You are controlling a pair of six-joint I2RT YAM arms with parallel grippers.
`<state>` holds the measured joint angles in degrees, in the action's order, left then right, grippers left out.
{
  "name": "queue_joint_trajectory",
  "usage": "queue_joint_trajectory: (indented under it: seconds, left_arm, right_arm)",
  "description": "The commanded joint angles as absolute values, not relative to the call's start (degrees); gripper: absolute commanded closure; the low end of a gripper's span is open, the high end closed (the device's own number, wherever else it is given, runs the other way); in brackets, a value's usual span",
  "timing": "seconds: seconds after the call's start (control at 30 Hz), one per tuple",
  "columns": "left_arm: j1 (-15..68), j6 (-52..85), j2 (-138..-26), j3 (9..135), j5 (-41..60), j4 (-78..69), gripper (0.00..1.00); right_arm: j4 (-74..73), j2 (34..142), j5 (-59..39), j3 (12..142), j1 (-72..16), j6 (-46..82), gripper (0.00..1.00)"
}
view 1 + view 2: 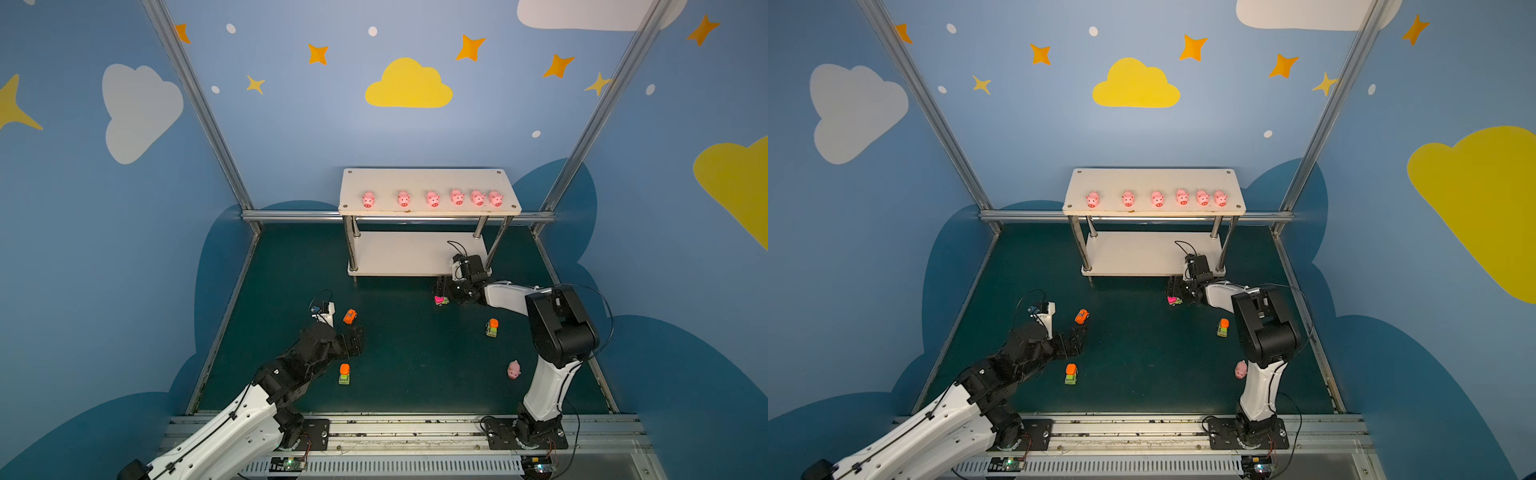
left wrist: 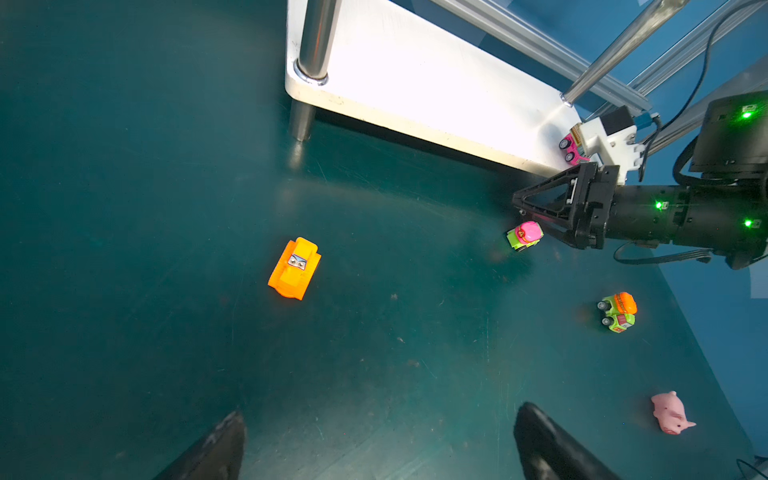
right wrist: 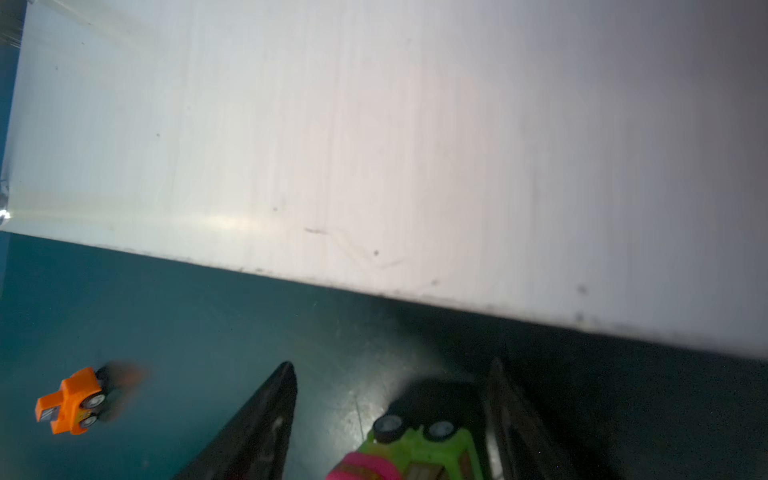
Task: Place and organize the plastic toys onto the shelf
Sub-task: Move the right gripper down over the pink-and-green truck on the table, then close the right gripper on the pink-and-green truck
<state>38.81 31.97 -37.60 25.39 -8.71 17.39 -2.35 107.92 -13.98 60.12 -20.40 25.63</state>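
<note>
Before the front edge of the shelf (image 1: 399, 253), near the right end of its lower board, the magenta-and-green car (image 3: 419, 449) lies on the desk (image 1: 415, 365) between my right fingers (image 3: 266, 415). They are open around it: the car sits close against one finger, with a gap to the other. Its length seems to run across that gap, wheels toward the shelf. My left fingers (image 2: 220, 449), wide open and empty, hover well apart, nearer the orange car (image 2: 295, 268). The toy is small, chunky, glossy plastic.
</note>
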Motion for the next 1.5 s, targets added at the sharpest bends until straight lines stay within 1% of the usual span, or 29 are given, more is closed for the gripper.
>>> queue_joint_trajectory:
  seconds: [0.0,0.37,0.57,0.73,0.97,1.23,1.3,1.47]
  left_arm:
    - [39.07,31.64,-36.85,25.33,-9.77,17.99,0.00]
    - [39.02,31.55,-36.81,24.43,-8.96,17.07,0.00]
    - [38.99,32.02,-34.22,23.58,-9.32,18.24,0.00]
    - [39.07,32.34,-31.68,22.78,-9.40,18.61,0.00]
    - [39.04,32.69,-30.77,22.89,-9.05,19.40,0.00]
    - [39.02,32.71,-30.95,22.68,-8.96,18.72,0.00]
    - [39.00,32.77,-31.03,22.63,-9.05,18.64,0.00]
    - [39.00,32.71,-31.40,22.25,-9.14,18.01,0.00]
  right_arm:
    - [-2.19,107.72,-16.33,60.54,-20.39,26.17,0.28]
    - [0.70,102.06,-17.76,55.41,-23.29,26.09,0.28]
    - [3.56,98.35,-17.64,53.50,-26.32,25.49,0.28]
    - [5.56,97.08,-16.33,53.46,-29.46,25.49,0.28]
    - [8.64,95.18,-14.44,53.96,-29.90,24.70,0.28]
    - [9.95,93.35,-7.57,52.91,-31.10,23.07,0.28]
    - [7.71,92.55,-4.49,51.41,-32.62,22.71,0.28]
    - [-3.35,90.63,3.16,44.75,-37.28,22.81,0.28]
